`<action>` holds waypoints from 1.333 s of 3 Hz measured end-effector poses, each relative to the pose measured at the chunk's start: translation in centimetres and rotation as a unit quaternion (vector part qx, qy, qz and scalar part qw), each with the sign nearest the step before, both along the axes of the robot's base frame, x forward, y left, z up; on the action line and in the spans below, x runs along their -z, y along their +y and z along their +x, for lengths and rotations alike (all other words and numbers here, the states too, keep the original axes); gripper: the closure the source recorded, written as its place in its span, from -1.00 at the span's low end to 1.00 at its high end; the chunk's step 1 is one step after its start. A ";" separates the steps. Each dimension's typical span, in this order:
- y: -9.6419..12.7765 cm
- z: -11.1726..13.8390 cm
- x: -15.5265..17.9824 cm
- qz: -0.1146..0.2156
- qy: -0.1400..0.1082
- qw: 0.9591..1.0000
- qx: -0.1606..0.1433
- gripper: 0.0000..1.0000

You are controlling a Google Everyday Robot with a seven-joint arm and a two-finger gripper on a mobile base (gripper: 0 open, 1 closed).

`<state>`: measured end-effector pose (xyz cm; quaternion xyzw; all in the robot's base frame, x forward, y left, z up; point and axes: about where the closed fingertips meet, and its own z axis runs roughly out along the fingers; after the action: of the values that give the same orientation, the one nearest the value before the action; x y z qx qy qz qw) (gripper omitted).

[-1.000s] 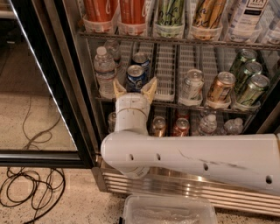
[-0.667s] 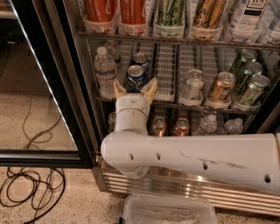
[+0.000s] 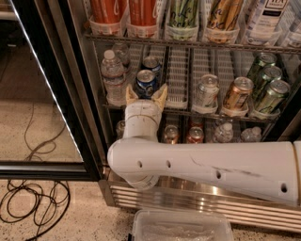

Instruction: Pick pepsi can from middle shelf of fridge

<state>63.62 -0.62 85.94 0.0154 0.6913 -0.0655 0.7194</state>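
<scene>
Camera view is looking into the open fridge (image 3: 165,203), whose ribbed steel base is running along the bottom. The white arm (image 3: 211,165) is reaching in from the right edge of the picture and bending up toward the middle shelf (image 3: 212,114). The gripper (image 3: 146,94) is sitting at the front edge of that shelf, near its left front corner, with its two tan fingers (image 3: 131,94) standing apart, one on each side of the pepsi can (image 3: 146,83). Whether they are touching the can is not clear.

The pepsi can is standing upright at the front of its lane, just right of a water bottle (image 3: 113,74) that is occupying the shelf's left edge. A second blue can (image 3: 151,63) is waiting behind it in the same lane. Toward the right edge of the shelf, a silver can (image 3: 207,90), a copper-gold can (image 3: 237,93) and green cans (image 3: 273,95) are lining the front. Tall cans (image 3: 141,11) are filling the rack above, and small cans (image 3: 194,135) are showing on the rack below. Black cables (image 3: 33,203) are lying on the floor at the lower left corner, and a clear plastic bin (image 3: 183,228) is sitting at the bottom edge.
</scene>
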 end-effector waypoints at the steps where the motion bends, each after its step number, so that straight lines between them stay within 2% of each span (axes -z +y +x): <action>1: -0.3 0.6 0.5 0.008 0.010 1.000 0.005 -0.38; 4: 0.7 3.2 1.0 0.005 0.014 1.000 -0.010 -0.38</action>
<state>66.84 0.05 84.93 0.0113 0.7015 -0.0549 0.7105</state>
